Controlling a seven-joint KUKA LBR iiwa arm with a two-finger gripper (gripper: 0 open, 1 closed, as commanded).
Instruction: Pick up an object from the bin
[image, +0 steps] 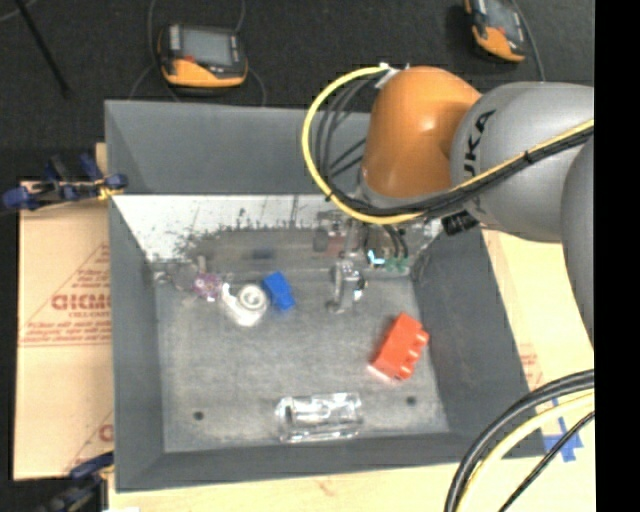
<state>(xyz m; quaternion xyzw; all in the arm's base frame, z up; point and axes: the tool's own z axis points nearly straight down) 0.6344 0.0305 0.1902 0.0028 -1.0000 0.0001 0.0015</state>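
Note:
My gripper (347, 290) hangs under the orange wrist cover near the back middle of the bin, its fingertips just above the bare floor with nothing between them. A small blue block (279, 291) lies to its left. Beside that block is a white roll-like thing (244, 303), and a small clear purple piece (207, 287) sits further left. An orange-red block (399, 348) lies to the gripper's lower right.
A clear plastic thing (320, 416) lies near the bin's front wall. The arm and its cables cover the bin's back right corner.

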